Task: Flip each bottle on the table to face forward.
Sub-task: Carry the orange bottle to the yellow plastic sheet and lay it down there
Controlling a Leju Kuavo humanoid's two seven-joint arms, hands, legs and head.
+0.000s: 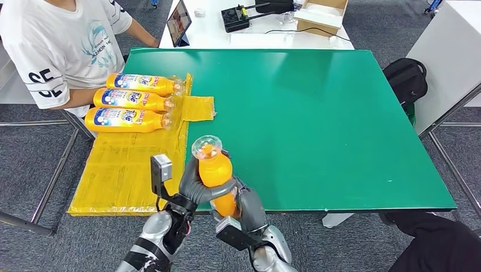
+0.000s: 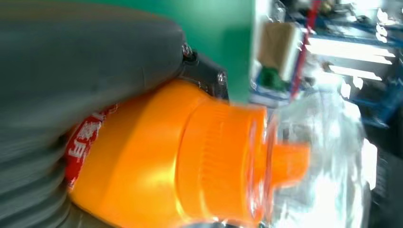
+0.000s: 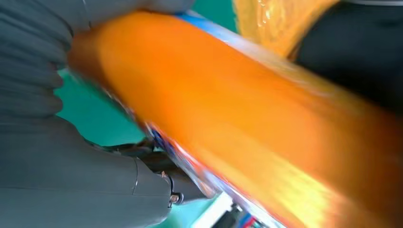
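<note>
At the near edge of the green table [image 1: 317, 113], the left hand holds one orange bottle [image 1: 216, 170] up off the surface, its clear cap pointing up and away from the robot. The left hand [image 1: 195, 187] wraps its fingers around the upper body of the bottle, just below the orange collar; the left wrist view shows that collar and the clear cap [image 2: 323, 156] jutting out past the grip. The right hand [image 1: 247, 209] is letting go of the lower part, and its own wrist view shows the plain orange side of the bottle [image 3: 247, 118] lying across the hand. Three more bottles [image 1: 133, 102] lie side by side on the yellow sheet [image 1: 122, 170] at the far left, labels up, caps pointing right, just in front of a seated person [image 1: 62, 45].

The step in hand looks like carrying this bottle over to lay it on the yellow sheet. To do it well, the left hand should probably carry the weight while the right lets go, so the bottle moves across without slipping. The body is smooth and may slide, so a steady move seems safer than a quick one. It could be laid beside the other three, cap the same way, without knocking them.
</note>
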